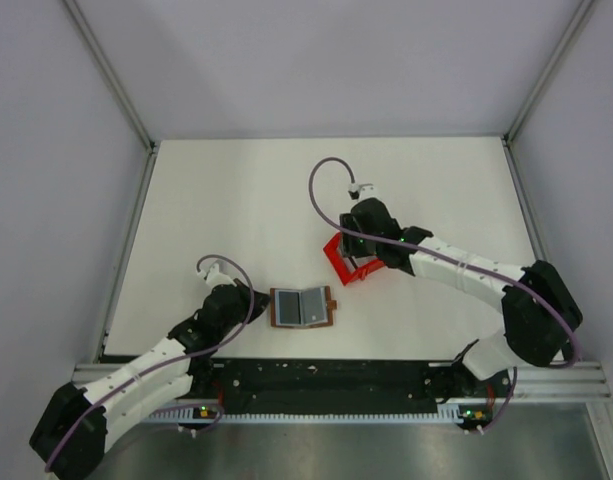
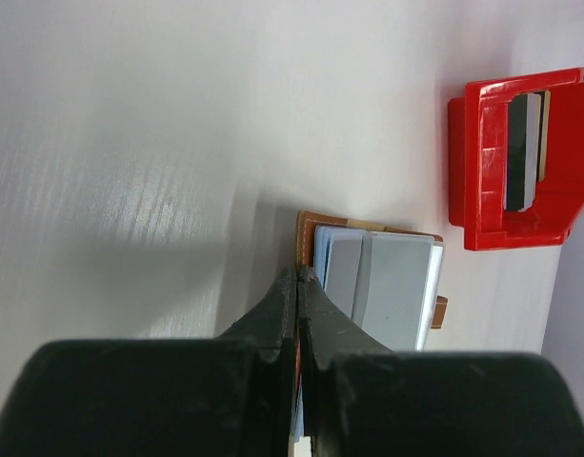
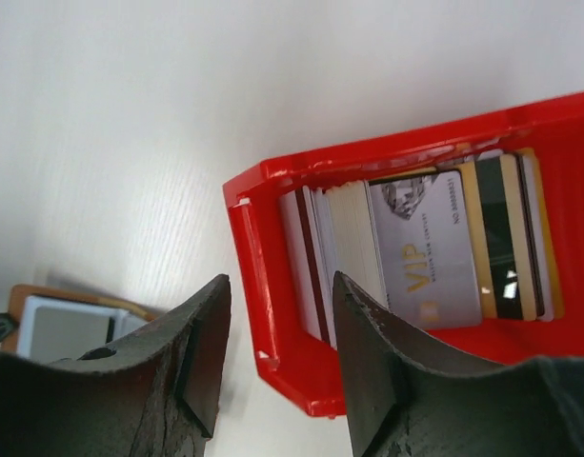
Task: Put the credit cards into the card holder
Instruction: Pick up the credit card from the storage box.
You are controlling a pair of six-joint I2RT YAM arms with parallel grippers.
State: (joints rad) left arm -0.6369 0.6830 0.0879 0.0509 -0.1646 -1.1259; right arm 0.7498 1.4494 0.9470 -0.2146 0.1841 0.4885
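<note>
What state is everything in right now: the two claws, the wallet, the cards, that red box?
card holder: open, lying flat, grey pockets up.
credit cards: stacked inside the red bin.
left gripper: shut, tips at the card holder's edge.
right gripper: open, empty, at the red bin's rim.

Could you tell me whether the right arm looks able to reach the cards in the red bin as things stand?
Probably yes: the right gripper hovers open over the bin wall, and the cards stand uncovered inside, with nothing over them.
</note>
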